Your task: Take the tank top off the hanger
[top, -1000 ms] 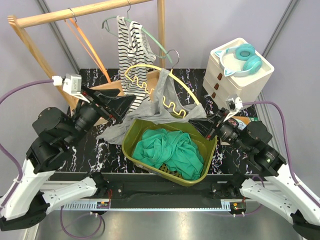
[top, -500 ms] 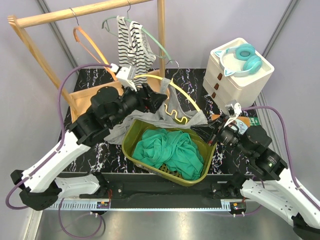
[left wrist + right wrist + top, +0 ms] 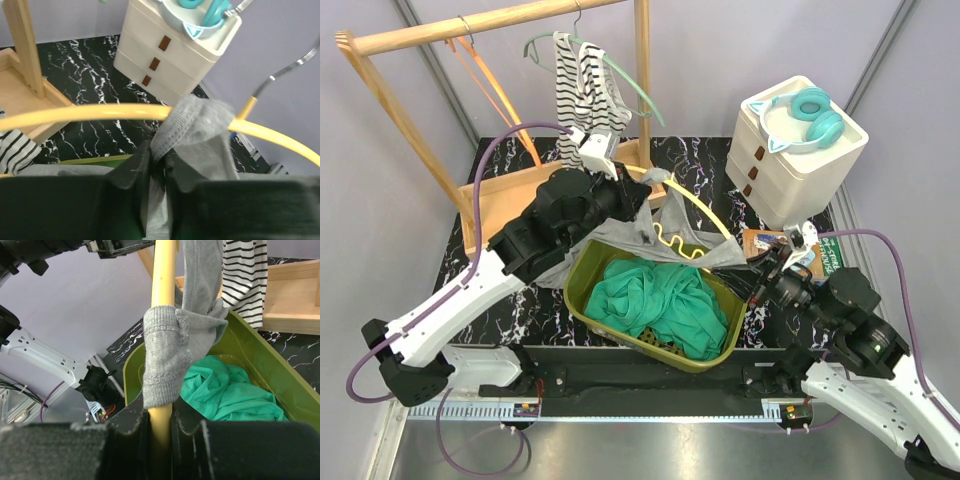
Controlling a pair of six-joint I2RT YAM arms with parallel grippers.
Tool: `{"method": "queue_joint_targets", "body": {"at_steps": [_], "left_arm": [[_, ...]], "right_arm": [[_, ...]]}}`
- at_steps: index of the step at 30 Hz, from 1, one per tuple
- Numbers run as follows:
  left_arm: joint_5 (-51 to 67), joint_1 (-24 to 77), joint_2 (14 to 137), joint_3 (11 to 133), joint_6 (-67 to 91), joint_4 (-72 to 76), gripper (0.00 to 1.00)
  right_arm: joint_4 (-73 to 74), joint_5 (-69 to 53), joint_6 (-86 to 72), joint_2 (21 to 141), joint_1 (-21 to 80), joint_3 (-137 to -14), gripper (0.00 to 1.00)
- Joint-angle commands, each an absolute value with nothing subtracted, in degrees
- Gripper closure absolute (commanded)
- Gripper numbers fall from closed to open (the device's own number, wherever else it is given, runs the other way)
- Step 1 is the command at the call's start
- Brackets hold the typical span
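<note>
Pinches the strap of the grey tank top, looped over the yellow hanger above the green basket, in the left hand; clamps the hanger's arm in the right hand. Seems mid-removal; calls next for sliding that strap off the hanger's end.

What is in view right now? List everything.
tank top: 1, grey, on the yellow hanger
yellow hanger: 1, yellow, above the basket
striped top: 1, black-white, on the mint hanger
mint hanger: 1, mint, on the rack
orange hanger: 1, orange, bare, on the rack
rack: 1, wood, back left
basket: 1, olive, near middle
cloth: 1, teal-green, in the basket
drawer unit: 1, cream, back right
headphones: 1, teal, atop the drawer unit
table: 1, black marble
left fingers: black, shut on the tank top
right fingers: black, shut on the yellow hanger
</note>
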State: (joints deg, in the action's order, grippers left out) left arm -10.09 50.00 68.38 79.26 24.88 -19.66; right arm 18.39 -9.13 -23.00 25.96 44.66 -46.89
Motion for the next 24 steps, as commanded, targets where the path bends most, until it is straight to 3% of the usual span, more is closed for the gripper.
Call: {"method": "queue_joint_targets", "body": {"at_steps": [1,11,17,24], "left_arm": [[-18.0,50.2,67.8,83.4,21.3,-19.3,0.99],[-37.3,49.4,66.5,86.1,19.8,-29.7,1.00],[-37.7,45.9,61.9,82.8,20.1,-30.1,1.00],[-36.5,42.6,57.4,77.4,20.7,-31.5,1.00]], "right_arm": [[18.1,-11.3,-22.2,21.5,44.9,-47.5,1.00],[25.2,-17.9,-17.1,12.3,44.9,-49.1,1.00],[30.8,-21.4,-15.6,9.6,45.0,-51.2,1.00],[28.8,-16.3,-17.1,3.3,44.9,-52.6,1.00]]}}
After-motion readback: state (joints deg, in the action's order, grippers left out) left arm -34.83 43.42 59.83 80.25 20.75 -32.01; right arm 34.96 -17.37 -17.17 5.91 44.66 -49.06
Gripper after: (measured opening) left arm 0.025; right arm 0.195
